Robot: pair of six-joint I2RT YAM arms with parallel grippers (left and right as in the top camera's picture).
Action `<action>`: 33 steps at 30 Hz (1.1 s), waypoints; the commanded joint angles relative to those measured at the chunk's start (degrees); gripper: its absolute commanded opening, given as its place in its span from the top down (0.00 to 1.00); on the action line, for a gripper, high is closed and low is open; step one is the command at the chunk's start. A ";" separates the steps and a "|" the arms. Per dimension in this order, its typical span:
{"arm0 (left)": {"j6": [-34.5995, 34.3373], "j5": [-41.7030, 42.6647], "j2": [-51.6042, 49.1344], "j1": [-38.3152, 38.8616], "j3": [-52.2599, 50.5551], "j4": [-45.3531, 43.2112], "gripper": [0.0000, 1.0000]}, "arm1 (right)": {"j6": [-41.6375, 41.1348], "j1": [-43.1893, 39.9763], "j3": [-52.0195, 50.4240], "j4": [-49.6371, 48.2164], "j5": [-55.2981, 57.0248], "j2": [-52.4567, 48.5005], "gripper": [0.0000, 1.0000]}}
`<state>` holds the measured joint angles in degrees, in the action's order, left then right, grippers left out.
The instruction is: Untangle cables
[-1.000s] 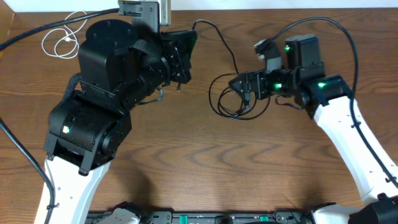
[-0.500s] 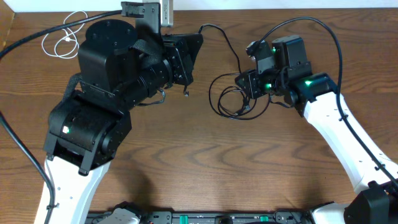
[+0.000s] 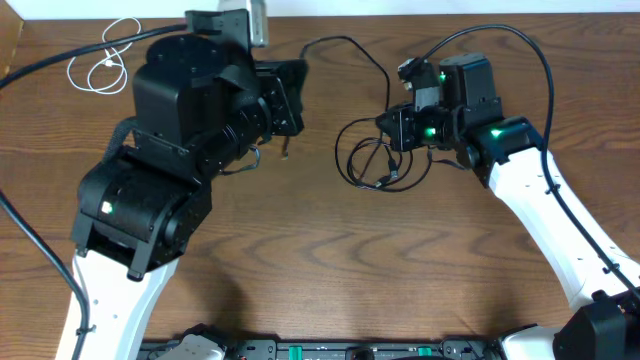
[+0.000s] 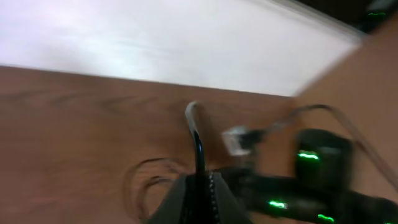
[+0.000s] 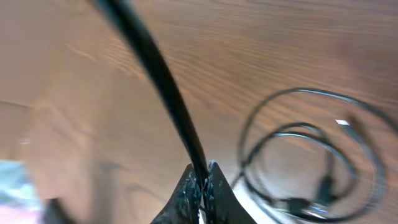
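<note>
While the left gripper (image 4: 200, 182) is pinched tight on a black cable (image 4: 198, 144) and the right gripper (image 5: 203, 177) clamps a black strand (image 5: 166, 87) above the coil (image 3: 373, 165), I fear pulling apart could cinch its loops. The white cable (image 3: 104, 64) lies far left.

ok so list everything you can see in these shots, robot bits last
white cable: one, white, looped at the table's far left corner
black cables: apparently two, black, tangled loops mid-table, one strand arcing across to the left gripper
table: one, brown wood, under everything
arm wires: two, thick, black, one trailing to each arm
left gripper: one, black, shut on a black cable near its plug end
right gripper: one, black, shut on a black cable strand beside the loops
</note>
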<state>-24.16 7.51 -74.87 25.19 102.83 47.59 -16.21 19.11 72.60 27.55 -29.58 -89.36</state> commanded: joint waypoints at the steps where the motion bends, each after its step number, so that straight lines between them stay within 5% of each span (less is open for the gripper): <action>1: 0.09 -14.12 -2.19 -0.15 0.52 3.04 0.76 | -11.32 -1.51 -0.07 -3.08 -12.00 2.32 0.99; 7: 0.33 -14.62 -6.05 -0.15 0.52 6.49 0.53 | -24.15 -4.85 -0.07 -11.76 -22.56 6.03 0.99; 13: 0.57 -12.72 -8.63 -0.13 0.52 8.55 0.52 | -40.17 -7.93 -0.07 -19.76 -26.71 10.19 0.99; 22: 10.78 10.23 -8.87 -0.15 0.52 5.88 0.51 | -58.14 -8.15 -0.07 -35.89 -26.21 11.47 0.99; 26: 14.32 17.92 -8.85 -0.13 0.52 4.96 0.51 | -58.90 -8.15 -0.09 -37.31 -25.00 11.47 0.99; 33: 12.24 11.61 -8.87 -0.15 0.52 2.60 0.51 | -47.41 -7.37 -0.09 -33.77 -29.14 11.41 0.98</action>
<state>-11.75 21.06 -83.90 25.17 102.83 50.72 -71.02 11.22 72.36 -6.26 -55.53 -78.61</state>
